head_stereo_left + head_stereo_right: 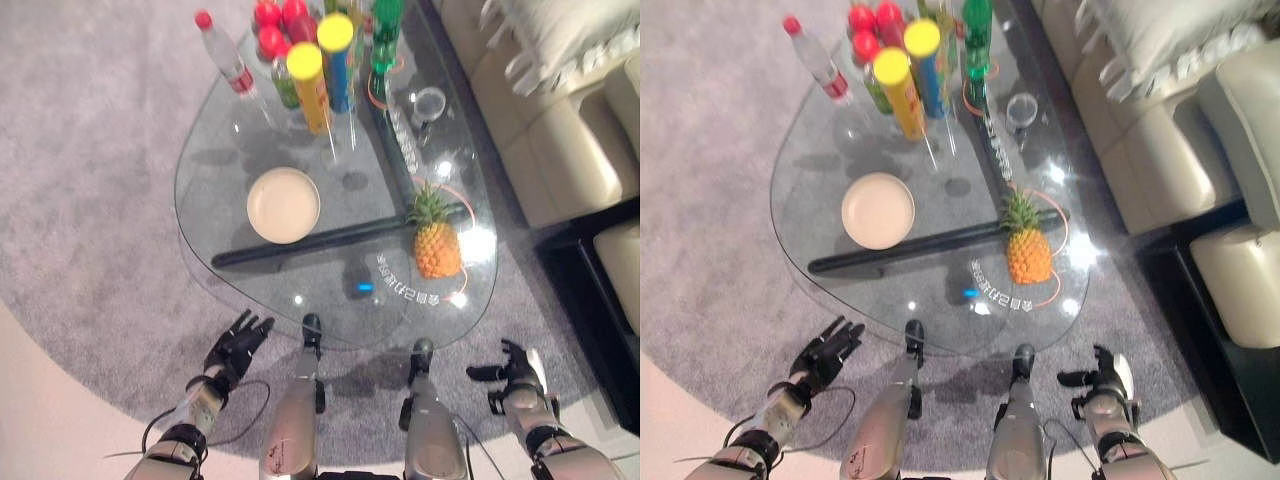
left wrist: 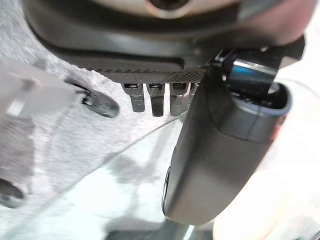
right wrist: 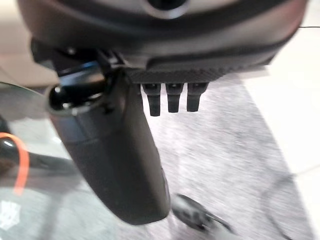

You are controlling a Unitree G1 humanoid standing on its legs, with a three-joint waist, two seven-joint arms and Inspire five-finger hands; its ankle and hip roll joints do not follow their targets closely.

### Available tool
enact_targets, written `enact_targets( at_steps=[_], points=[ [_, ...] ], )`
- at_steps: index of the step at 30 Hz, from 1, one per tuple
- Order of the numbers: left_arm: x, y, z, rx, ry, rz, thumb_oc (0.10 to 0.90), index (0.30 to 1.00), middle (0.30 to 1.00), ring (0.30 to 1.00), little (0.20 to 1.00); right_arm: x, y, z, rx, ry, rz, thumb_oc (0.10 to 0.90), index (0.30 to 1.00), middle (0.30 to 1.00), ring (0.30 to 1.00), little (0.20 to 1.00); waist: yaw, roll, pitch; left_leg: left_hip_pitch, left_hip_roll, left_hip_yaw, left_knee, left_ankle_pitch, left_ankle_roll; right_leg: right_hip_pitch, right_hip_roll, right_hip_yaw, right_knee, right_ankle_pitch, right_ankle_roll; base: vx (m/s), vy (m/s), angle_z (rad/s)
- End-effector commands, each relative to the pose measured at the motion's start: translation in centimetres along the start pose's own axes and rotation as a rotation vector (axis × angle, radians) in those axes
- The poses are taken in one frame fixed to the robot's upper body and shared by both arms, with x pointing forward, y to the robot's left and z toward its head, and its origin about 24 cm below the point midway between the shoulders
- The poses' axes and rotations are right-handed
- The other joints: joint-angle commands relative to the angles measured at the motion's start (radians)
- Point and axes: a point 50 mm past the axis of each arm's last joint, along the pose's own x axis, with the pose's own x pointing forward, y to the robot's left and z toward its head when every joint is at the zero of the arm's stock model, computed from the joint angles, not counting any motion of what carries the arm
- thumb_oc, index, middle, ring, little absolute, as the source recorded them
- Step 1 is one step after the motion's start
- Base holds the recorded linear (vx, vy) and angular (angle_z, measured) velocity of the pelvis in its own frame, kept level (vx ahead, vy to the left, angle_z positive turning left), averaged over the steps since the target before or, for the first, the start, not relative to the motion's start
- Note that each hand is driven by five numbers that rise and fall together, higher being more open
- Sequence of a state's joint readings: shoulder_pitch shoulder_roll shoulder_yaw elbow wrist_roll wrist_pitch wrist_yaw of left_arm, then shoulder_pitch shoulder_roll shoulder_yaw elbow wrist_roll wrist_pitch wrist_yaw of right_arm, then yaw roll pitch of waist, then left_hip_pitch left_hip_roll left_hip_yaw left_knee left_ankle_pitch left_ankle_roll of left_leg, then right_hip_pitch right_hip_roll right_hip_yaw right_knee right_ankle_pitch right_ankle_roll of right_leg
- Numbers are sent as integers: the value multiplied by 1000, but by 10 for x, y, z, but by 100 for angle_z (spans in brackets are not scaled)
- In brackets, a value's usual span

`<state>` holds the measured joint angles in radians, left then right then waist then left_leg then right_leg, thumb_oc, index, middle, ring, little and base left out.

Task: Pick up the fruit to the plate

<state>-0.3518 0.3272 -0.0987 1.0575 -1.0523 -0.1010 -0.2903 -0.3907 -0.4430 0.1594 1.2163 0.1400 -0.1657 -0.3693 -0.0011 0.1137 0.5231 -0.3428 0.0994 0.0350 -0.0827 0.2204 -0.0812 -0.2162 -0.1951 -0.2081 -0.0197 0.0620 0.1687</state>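
Pineapple (image 1: pixel 437 245): lying on its side on the glass tabletop (image 1: pixel 230 165), toward its right near edge, leafy crown pointing away.
Plate (image 1: pixel 284 204): cream, round, bare, left of the pineapple and well apart from it.
Bottles and cans (image 1: pixel 310 85): clustered at the tabletop's far end.
Left robot hand (image 1: pixel 238 345): low over the grey carpet (image 1: pixel 90 230), short of the tabletop's near edge, fingers straight, holding nothing.
Right robot hand (image 1: pixel 516 374): beside the near right edge, fingers relaxed, thumb out, holding nothing.
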Motion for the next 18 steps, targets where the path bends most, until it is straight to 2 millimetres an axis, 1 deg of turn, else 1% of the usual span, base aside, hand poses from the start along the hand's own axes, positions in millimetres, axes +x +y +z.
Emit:
enact_targets(
  at_steps=[1, 2, 5, 6, 7, 11, 16, 18],
  points=[
    [-1, 11, 42, -49, -215, 92, 800, 900, 900, 900, 900, 3, -23, 17, 139, -87, -222, 800, 900, 900, 900, 900, 0, -52, -3, -131, -42, 41, 161, -143, 7, -283, 3, 42, 229, -36, -45, -131, -57, 13],
    [-1, 10, 43, -44, -220, 94, 800, 900, 900, 900, 900, 3, -23, 18, 145, -91, -224, 800, 900, 900, 900, 900, 0, -53, -3, -144, -43, 40, 173, -146, 8, -295, 3, 43, 239, -39, -45, -72, -43, 13],
    [3, 2, 52, -22, -263, 122, 800, 900, 900, 900, 900, 4, -19, 34, 182, -130, -232, 800, 900, 900, 900, 900, -2, -55, -3, -239, -48, 33, 249, -157, 9, -384, 8, 50, 304, -51, -48, -84, -53, 6],
    [4, 0, 54, -11, -280, 138, 800, 900, 900, 900, 900, 4, -17, 40, 192, -148, -230, 800, 900, 900, 900, 900, -3, -56, -3, -287, -50, 27, 293, -164, 12, -432, 10, 56, 340, -56, -51, -80, -50, 6],
    [4, -1, 54, -11, -282, 137, 800, 900, 900, 900, 900, 5, -17, 41, 194, -150, -230, 800, 900, 900, 900, 900, -3, -56, -3, -293, -50, 27, 301, -167, 13, -438, 10, 57, 346, -57, -52, -77, -42, 8],
    [4, -4, 50, 35, -287, 149, 800, 900, 900, 900, 900, 5, -14, 54, 203, -189, -217, 800, 900, 900, 900, 900, -4, -60, -3, -381, -51, 11, 402, -200, 16, -523, 18, 73, 411, -73, -58, -63, -26, 2],
    [5, -5, 51, 82, -282, 204, 800, 900, 900, 900, 900, 8, -14, 69, 223, -230, -199, 800, 900, 900, 900, 900, -1, -62, -3, -427, -38, 7, 428, -205, 15, -573, 25, 78, 432, -75, -59, -44, -6, -3],
    [6, -4, 51, 91, -282, 220, 800, 900, 900, 900, 900, 8, -14, 71, 224, -234, -194, 800, 900, 900, 900, 900, -3, -63, -3, -436, -36, 7, 434, -206, 14, -582, 28, 79, 436, -77, -61, -24, 10, -24]
  ],
)
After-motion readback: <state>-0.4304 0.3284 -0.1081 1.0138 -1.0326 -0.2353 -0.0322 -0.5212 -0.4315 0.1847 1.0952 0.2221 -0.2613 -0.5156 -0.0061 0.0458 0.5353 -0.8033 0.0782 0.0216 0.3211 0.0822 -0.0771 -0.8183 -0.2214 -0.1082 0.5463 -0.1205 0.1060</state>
